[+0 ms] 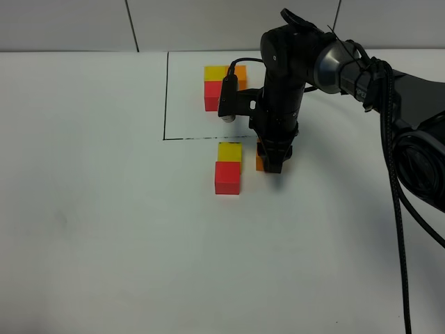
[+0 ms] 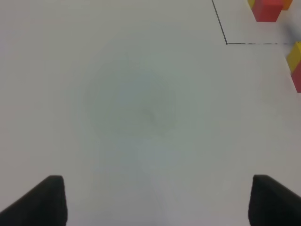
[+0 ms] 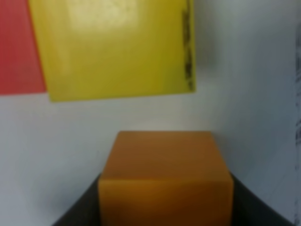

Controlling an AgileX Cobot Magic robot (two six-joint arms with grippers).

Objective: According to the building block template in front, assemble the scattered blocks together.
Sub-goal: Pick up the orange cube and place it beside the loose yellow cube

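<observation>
orange cube (image 3: 164, 179) held; gap beside yellow cube (image 1: 229, 151)

A wide white table (image 1: 104, 243) fills the view, plain and matte under soft, even light, and along its far edge runs a pale grey wall (image 1: 69, 24) split by two dark slanting seams (image 1: 132, 28).
</observation>
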